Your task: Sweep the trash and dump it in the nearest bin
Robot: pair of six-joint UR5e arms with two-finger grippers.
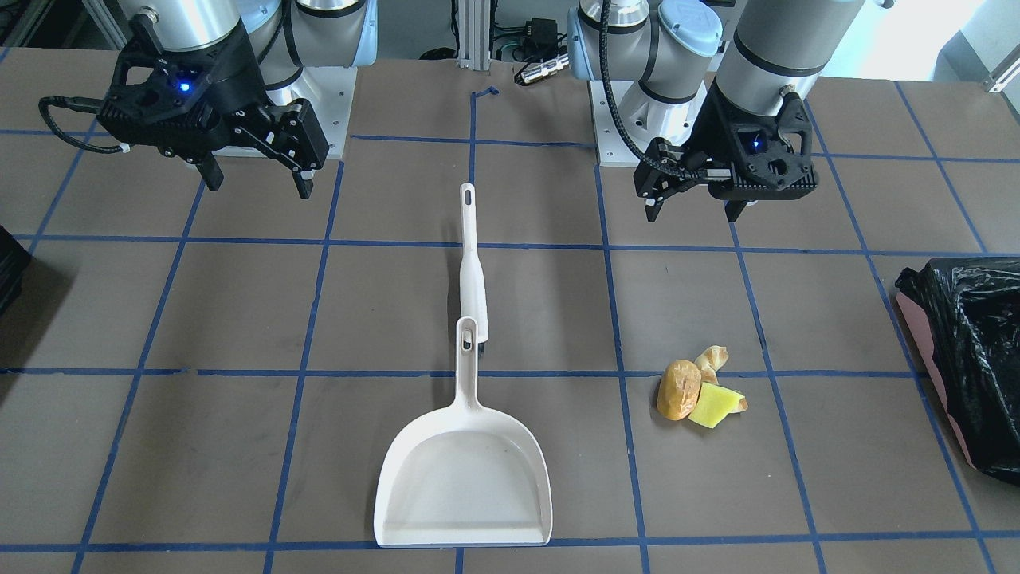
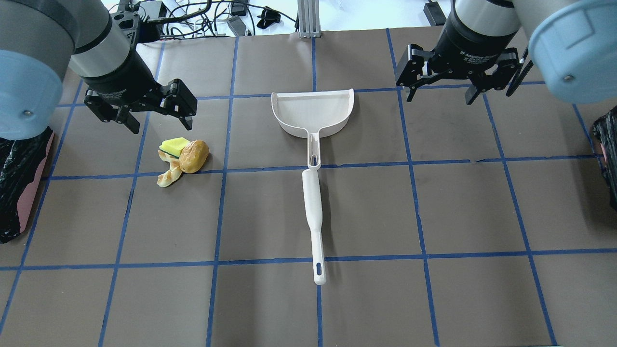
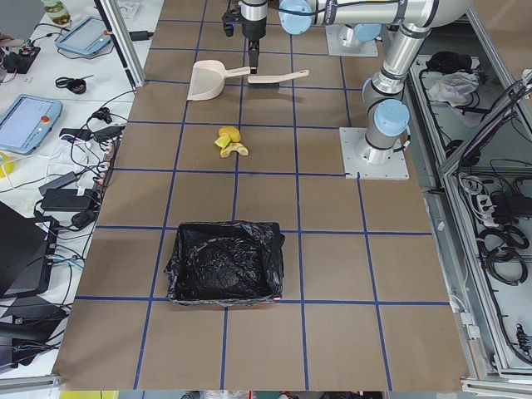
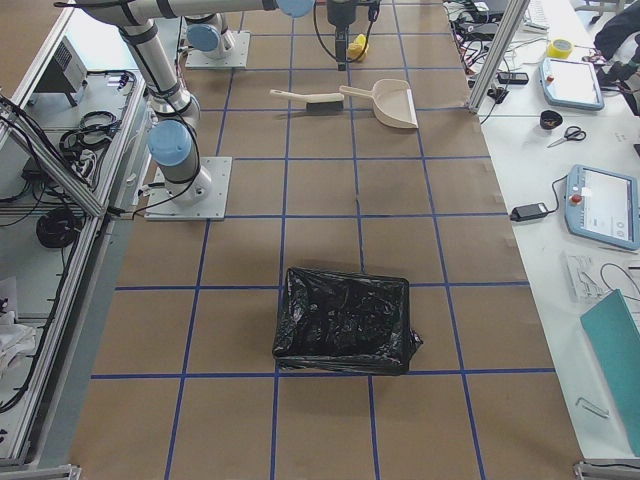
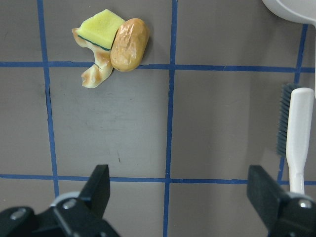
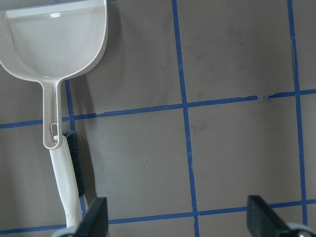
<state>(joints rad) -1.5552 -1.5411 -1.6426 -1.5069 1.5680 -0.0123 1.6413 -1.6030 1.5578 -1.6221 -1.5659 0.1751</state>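
The trash lies in one pile: an orange-brown potato-like lump (image 2: pixel 194 156), a yellow wedge (image 2: pixel 174 144) and a tan croissant bit (image 2: pixel 168 177). It also shows in the left wrist view (image 5: pixel 129 44). My left gripper (image 2: pixel 160 126) hangs open and empty above the table close to the pile. The pink-sided bin (image 2: pixel 19 183) with its black bag stands at the table's left end. A white dustpan (image 2: pixel 312 112) and a white brush (image 2: pixel 313 217) lie end to end mid-table. My right gripper (image 2: pixel 439 98) hangs open and empty, right of the dustpan.
A second dark bin (image 2: pixel 608 154) sits at the table's right end. Blue tape lines grid the brown table (image 2: pixel 434 207). The arm bases (image 1: pixel 319 96) stand at the robot's edge. Tablets and cables lie on a side bench (image 3: pixel 33 116) beyond the table.
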